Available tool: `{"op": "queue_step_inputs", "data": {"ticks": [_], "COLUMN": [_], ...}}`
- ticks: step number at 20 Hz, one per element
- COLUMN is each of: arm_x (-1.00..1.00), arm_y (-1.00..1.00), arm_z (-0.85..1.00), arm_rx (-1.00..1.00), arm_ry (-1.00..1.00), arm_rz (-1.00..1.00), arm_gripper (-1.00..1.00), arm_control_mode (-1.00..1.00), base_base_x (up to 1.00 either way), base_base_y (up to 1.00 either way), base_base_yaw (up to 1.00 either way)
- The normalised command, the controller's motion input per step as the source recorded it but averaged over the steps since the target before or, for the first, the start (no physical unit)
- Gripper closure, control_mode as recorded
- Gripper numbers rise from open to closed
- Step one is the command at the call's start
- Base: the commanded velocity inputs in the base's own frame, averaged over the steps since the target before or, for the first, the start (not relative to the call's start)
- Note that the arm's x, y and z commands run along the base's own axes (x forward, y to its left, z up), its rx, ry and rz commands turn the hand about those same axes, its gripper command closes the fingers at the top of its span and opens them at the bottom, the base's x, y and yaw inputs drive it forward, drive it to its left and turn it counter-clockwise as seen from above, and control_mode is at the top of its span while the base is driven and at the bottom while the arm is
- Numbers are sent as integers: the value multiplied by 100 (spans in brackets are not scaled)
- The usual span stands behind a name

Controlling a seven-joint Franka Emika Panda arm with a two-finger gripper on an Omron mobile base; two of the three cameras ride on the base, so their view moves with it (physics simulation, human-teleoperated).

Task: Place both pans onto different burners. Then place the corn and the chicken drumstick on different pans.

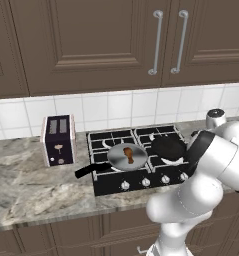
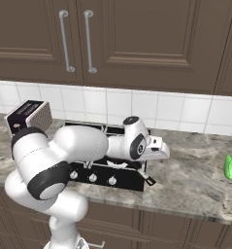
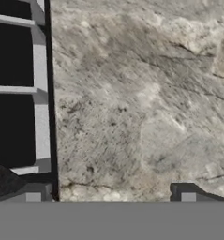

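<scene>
1. Marble counter (image 3: pixel 132 103) lies under the gripper (image 3: pixel 108 194), whose fingers stand wide apart, holding nothing.
2. Behind it on the hob (image 1: pixel 136 160), both pans sit on burners: grey pan (image 1: pixel 127 156) holding the chicken drumstick (image 1: pixel 128 154), dark pan (image 1: pixel 167 148) beside.
3. Left to do, I judge: a green thing (image 2: pixel 230 167), probably the corn, well ahead of the gripper, goes in the dark pan.

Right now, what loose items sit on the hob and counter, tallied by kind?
Frying pans: 2, silvery-grey pan with black handle, all-black pan
Orange-brown chicken drumstick: 1, in the silvery pan
Toaster: 1
Green corn-like item: 1
Total: 5
</scene>
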Motion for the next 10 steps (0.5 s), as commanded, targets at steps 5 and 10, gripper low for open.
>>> {"op": "queue_step_inputs", "data": {"ticks": [5, 10], "arm_x": [0, 0], "arm_y": [-37, -17], "arm_z": [36, 37], "arm_rx": [11, 11], "arm_ry": [-8, -7], "arm_rz": [-18, -15], "arm_gripper": [-100, -100], "arm_control_mode": [-100, -100], "base_base_x": [0, 0], "base_base_y": [0, 0], "base_base_yaw": [0, 0]}}
